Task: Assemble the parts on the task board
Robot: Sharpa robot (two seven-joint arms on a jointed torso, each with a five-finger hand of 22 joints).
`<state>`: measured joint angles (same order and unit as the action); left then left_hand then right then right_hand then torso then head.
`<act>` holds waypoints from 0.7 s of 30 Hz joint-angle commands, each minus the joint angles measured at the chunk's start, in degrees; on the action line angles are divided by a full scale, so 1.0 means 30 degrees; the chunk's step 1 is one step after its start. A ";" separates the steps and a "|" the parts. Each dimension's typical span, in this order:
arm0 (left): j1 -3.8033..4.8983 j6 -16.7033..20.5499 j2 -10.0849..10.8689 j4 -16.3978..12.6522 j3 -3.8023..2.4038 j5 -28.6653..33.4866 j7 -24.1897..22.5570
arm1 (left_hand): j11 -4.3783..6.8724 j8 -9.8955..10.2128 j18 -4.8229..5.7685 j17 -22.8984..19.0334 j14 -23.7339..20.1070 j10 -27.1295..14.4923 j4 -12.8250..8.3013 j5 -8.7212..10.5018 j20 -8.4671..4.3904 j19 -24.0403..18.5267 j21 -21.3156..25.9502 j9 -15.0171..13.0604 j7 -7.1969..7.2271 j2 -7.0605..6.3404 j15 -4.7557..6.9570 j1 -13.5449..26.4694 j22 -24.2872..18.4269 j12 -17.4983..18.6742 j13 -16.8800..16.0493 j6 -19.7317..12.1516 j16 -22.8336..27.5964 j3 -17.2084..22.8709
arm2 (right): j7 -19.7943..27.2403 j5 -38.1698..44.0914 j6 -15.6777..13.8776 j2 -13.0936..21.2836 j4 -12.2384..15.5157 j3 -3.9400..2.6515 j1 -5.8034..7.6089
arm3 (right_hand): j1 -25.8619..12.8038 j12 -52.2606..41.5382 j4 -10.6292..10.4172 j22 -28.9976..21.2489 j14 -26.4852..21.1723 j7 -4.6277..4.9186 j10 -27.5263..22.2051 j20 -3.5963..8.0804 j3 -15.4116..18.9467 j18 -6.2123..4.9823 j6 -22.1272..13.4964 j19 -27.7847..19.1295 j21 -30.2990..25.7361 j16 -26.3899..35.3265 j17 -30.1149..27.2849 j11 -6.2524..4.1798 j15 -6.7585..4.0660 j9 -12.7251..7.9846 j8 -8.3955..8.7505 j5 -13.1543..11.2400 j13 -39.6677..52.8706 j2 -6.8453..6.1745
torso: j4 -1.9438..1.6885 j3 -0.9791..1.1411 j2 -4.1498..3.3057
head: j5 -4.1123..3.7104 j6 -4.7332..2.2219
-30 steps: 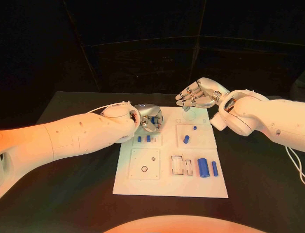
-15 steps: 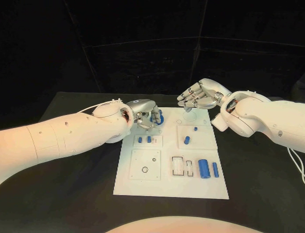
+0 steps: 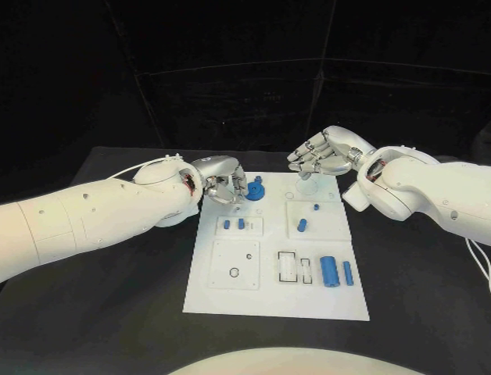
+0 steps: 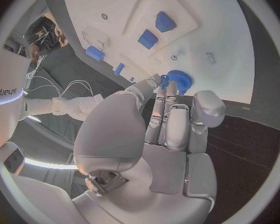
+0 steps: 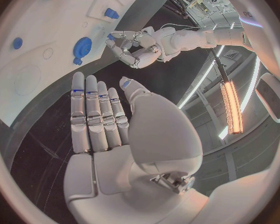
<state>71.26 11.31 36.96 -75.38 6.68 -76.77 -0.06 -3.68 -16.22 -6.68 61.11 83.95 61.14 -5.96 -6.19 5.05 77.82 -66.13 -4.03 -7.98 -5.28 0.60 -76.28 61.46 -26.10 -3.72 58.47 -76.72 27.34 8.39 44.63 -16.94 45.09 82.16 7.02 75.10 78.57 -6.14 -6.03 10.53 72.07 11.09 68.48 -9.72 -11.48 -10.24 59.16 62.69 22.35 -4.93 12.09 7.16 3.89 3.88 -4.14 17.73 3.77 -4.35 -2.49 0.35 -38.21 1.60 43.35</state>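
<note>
The white task board [image 3: 274,301] lies mid-table. A blue gear-like part [image 3: 255,190] sits at its far left, also seen from both wrists [image 4: 177,79] [image 5: 82,49]. My left hand [image 3: 217,186] hovers just left of the gear, its fingertips [image 4: 164,80] stretched toward it and close to it, holding nothing. Across the board, the right hand stands apart from the gear. My right hand [image 3: 324,156] hangs above the board's far edge, fingers [image 5: 96,114] extended and empty. Two small blue parts [image 3: 233,224] stand in a left recess.
More blue parts lie on the board: a short peg [image 3: 299,225], a tiny one [image 3: 314,207], a thick cylinder [image 3: 327,270] and a thin one [image 3: 347,272]. A square plate with a hole [image 3: 234,266] sits near left. Black table surrounds the board.
My left hand has pulled back a little to the left from the blue gear, which lies on the board. The right hand has barely moved.
</note>
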 commanded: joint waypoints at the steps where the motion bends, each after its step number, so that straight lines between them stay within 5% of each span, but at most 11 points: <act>1: 0.0011 -0.0934 0.0003 0.0174 -0.0013 0.0119 0.0031 | -0.0021 0.0128 0.0101 -0.0037 -0.0055 0.0194 0.0158 -0.0062 0.0061 -0.0047 0.0029 -0.0015 0.0061 -0.0124 0.0060 0.0168 -0.0025 0.0183 -0.0029 0.0137 0.0021 -0.0071 | 0.0160 0.0002 -0.0101 -0.0011 0.0013 -0.0011 0.0033 | 0.0099 -0.0102 -0.0028 -0.0032 -0.0061 -0.0034 -0.0138 0.0005 -0.0115 -0.0065 -0.0130 0.0065 -0.0098 -0.0064 -0.0028 -0.0039 0.0041 0.0028 -0.0050 0.0083 -0.0007 0.0108 | 0.0050 -0.0010 0.0005 | 0.0008 0.0023; 21: -0.0282 -0.1557 -0.0345 0.1051 0.0055 0.0118 0.0170 | -0.0011 0.0185 0.0117 -0.0057 -0.0058 0.0244 0.0180 -0.0063 0.0059 -0.0016 -0.0042 -0.0018 0.0076 -0.0164 0.0069 0.0217 0.0071 0.0265 -0.0033 0.0169 0.0019 -0.0109 | 0.0160 0.0002 -0.0094 -0.0021 0.0027 -0.0010 0.0032 | 0.0099 -0.0102 -0.0028 -0.0032 -0.0061 -0.0034 -0.0138 0.0005 -0.0115 -0.0065 -0.0130 0.0065 -0.0098 -0.0064 -0.0028 -0.0039 0.0041 0.0028 -0.0050 0.0083 -0.0007 0.0108 | 0.0056 -0.0005 -0.0002 | 0.0022 0.0017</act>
<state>70.44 7.72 36.06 -72.39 6.86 -76.67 0.04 -3.68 -16.03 -6.68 60.99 83.95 61.54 -5.75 -6.20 5.05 77.81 -66.13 -4.02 -7.78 -5.58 0.59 -75.99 61.63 -25.51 -3.77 58.67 -76.72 27.12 8.40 44.63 -16.93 45.07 82.18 7.02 75.10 78.57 -6.14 -6.03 10.49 72.07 11.09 68.48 -9.73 -11.48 -10.24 59.16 62.68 22.35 -4.94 12.10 7.16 3.89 3.88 -4.14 17.73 3.77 -4.35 -2.35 0.35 -38.21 1.65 43.37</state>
